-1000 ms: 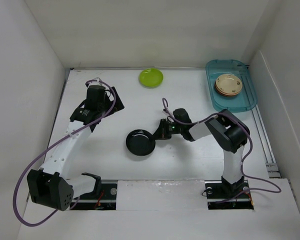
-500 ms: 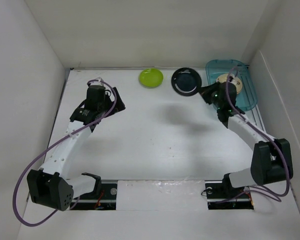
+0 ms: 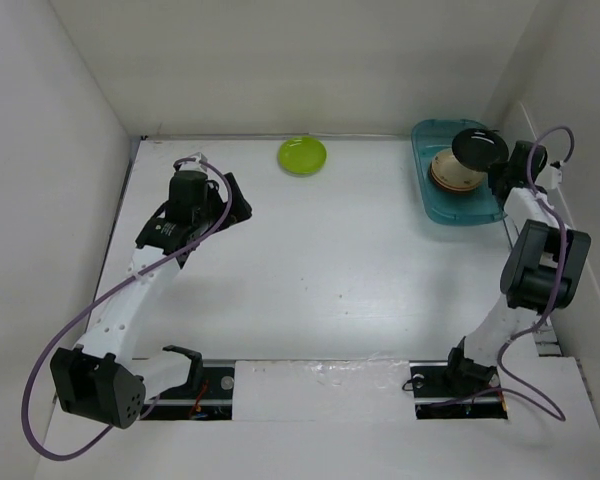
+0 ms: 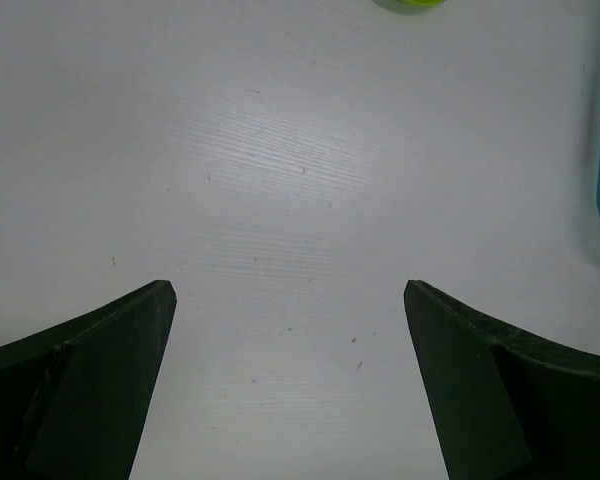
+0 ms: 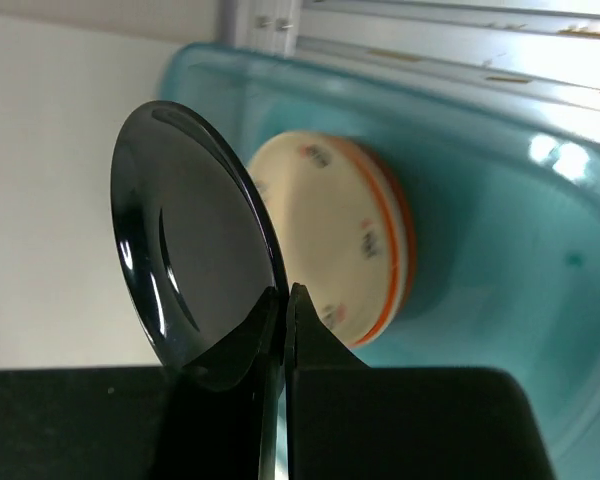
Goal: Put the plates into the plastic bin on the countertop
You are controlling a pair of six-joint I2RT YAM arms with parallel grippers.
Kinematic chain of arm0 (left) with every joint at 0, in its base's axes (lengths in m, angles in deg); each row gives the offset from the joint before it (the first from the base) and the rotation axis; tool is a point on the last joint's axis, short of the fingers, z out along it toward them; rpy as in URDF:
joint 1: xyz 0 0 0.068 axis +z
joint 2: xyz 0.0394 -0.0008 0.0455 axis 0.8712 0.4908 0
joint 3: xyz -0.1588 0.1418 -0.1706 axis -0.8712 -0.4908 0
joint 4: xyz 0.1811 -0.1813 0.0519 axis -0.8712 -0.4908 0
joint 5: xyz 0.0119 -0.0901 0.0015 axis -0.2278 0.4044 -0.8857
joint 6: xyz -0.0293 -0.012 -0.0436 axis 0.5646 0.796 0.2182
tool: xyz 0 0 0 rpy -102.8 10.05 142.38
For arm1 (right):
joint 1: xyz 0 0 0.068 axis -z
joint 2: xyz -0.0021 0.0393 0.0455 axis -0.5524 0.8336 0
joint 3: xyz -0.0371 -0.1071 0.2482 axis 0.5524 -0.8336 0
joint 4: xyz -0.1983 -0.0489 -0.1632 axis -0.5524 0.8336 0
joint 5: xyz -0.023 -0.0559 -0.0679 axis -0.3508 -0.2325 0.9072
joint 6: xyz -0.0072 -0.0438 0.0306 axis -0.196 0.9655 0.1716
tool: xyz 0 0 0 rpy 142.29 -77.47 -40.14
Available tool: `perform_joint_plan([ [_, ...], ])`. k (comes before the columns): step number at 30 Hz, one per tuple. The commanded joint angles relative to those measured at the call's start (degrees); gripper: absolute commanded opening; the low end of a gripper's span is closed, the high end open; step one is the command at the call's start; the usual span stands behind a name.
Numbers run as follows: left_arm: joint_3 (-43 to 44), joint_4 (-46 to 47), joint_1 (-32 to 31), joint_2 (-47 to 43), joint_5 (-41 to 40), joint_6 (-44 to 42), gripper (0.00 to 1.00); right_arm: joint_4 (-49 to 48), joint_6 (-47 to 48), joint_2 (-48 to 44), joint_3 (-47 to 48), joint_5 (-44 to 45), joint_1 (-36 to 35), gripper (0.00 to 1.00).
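The right gripper [image 5: 283, 300] is pinched shut on the rim of a black plate [image 5: 195, 240], holding it over the stack of plates [image 5: 330, 230] in the plastic bin [image 5: 500, 260], seemingly to set it on top. The left gripper [image 4: 288, 290] hangs wide open and empty above the countertop [image 4: 280, 150], while the lime green plate [image 3: 302, 154] waits by the far wall

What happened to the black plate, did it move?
Yes. The black plate went from the middle of the countertop to the far right, and now hangs over the teal bin, pinched in the right hand.

No legible text, label, brand, number or sign anywhere; only tiny blurred coloured marks on the cream plate [image 5: 320, 225] inside the plastic bin [image 5: 510, 310].
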Motion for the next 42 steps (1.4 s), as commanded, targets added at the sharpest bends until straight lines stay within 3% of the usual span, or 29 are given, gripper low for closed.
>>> perform_joint_plan([
  [1,0.7,1.6,0.2,-1.5,1.3,-0.9,1.00,2.4,-0.5,4.1,5.3,-2.8,1.4,0.00],
  [4,0.7,1.6,0.2,-1.5,1.3,-0.9,1.00,3.0,1.1,9.0,10.3,-8.3,1.9,0.00],
  [10,0.7,2.1,0.2,-1.0,1.3,-0.9,1.00,4.0,1.1,11.8,14.9,-7.8,1.9,0.02],
  [13,0.7,2.1,0.2,-0.4,1.3,-1.5,1.00,6.1,1.1,14.7,17.9,-9.1,1.4,0.19],
  [14,0.7,2.1,0.2,-0.4,1.3,-1.5,1.00,6.6,1.6,15.3,18.6,-9.1,1.4,0.42],
  [16,0.7,2.1,0.2,0.2,1.3,-1.5,1.00,7.3,2.2,15.3,18.6,-9.7,0.7,0.58],
  [20,0.7,2.1,0.2,0.8,1.3,-1.5,1.00,7.3,3.4,10.4,15.0,-7.9,-0.9,0.65],
  [23,0.7,2.1,0.2,1.8,1.8,0.5,1.00,7.3,4.0,2.6,9.2,-6.3,-2.9,0.75],
  [24,0.7,2.6,0.2,1.8,2.9,1.5,1.00,6.7,4.0,-2.2,7.3,-5.6,-3.7,0.83],
  [27,0.7,5.2,0.2,4.3,8.3,6.1,1.00,6.7,4.8,-8.8,0.4,-2.4,-7.4,0.92],
  [32,-0.6,14.3,-0.5,7.9,11.9,14.1,1.00,5.9,4.8,-19.1,-6.3,-2.4,-10.8,0.92],
  [34,-0.6,17.5,-1.1,10.1,11.9,15.8,1.00,4.3,4.8,-21.6,-10.4,-6.3,-13.0,0.92],
  [42,7.2,30.3,-2.2,35.1,12.7,20.5,1.00,-1.1,6.6,-40.1,-27.3,-12.7,-27.8,0.91],
])
